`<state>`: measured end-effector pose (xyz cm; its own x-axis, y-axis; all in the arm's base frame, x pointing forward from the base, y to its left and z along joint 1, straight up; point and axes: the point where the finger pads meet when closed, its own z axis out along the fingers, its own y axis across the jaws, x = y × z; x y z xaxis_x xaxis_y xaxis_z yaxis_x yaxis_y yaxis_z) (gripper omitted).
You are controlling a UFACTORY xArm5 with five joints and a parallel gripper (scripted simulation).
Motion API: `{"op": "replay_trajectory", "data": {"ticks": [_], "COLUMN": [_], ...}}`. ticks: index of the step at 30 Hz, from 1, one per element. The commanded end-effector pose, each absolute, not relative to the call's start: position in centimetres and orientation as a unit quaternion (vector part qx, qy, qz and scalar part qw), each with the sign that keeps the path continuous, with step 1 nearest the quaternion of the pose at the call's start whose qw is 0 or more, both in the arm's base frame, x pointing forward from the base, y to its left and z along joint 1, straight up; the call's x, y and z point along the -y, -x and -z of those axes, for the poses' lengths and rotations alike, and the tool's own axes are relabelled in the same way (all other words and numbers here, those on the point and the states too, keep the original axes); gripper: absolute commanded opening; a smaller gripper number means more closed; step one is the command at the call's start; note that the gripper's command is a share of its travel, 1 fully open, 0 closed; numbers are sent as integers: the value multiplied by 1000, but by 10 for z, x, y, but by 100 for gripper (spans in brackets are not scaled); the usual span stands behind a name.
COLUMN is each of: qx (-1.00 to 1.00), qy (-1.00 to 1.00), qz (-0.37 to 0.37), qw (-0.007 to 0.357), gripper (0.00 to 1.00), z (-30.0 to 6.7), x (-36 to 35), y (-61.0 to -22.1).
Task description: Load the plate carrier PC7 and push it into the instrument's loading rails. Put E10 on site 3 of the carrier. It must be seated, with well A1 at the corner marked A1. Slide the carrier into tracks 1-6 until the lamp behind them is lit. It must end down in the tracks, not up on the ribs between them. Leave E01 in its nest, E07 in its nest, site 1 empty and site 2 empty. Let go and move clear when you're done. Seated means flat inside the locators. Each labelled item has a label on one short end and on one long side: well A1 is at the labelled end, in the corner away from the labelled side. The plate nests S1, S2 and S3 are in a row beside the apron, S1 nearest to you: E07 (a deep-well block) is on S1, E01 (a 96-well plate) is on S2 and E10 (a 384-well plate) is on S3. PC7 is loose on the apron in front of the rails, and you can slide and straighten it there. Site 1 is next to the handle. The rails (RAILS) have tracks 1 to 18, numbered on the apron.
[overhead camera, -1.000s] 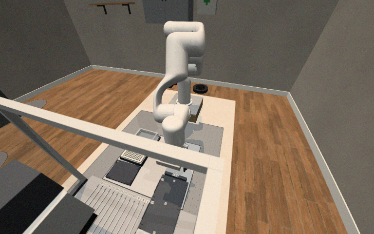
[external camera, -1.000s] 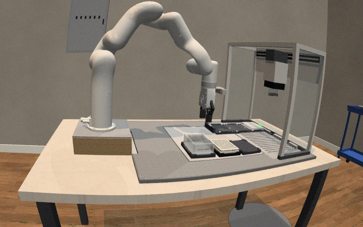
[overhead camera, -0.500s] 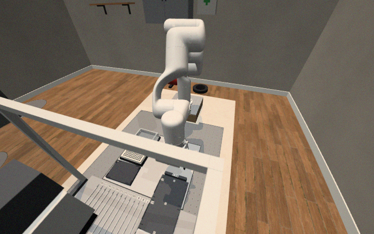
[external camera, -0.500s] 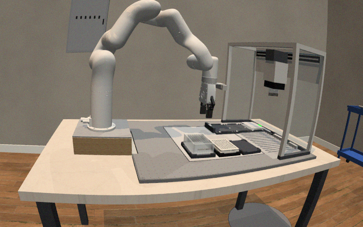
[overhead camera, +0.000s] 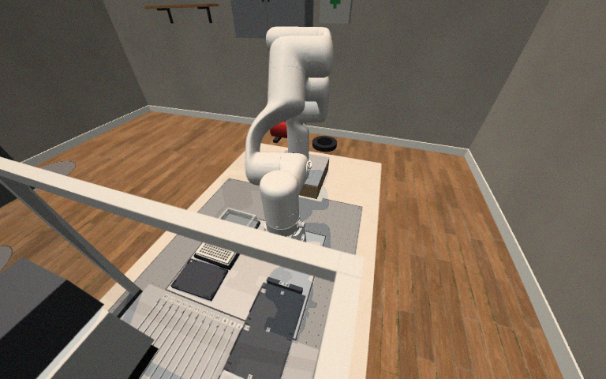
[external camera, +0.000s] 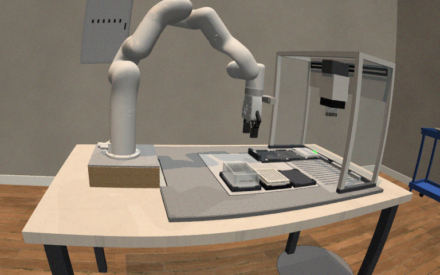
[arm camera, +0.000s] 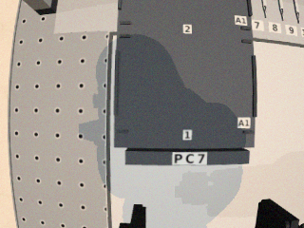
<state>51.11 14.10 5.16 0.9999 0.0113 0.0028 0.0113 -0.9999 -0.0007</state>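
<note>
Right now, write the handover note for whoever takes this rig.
Gripper: open, empty, above the apron behind the handle.
Dark flat carrier PC7: in the rails' low-numbered tracks; green lamp lit. Sites 1 and 2 empty.
Pale plate, apparently E10: at the far end, site 3.
Clear deep-well block E07 and cream 96-well plate E01: on separate bases.
Left: perhaps only checking seating.

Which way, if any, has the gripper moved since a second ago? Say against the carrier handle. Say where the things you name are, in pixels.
Yes: up. The open gripper point(external camera: 251, 129) was down at the handle point(external camera: 254, 154); now it hangs above it.
</note>
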Motion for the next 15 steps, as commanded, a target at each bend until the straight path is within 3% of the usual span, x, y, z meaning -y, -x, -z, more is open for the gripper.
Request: {"op": "replay_trajectory", "data": {"ticks": [1, 15], "qx": [6, 6], "qy": [1000, 1000], "qz": [4, 4], "qw": [1, 1], "gripper": [81, 81], "z": [-59, -80], "x": [-141, -141], "y": [-513, -512]}}
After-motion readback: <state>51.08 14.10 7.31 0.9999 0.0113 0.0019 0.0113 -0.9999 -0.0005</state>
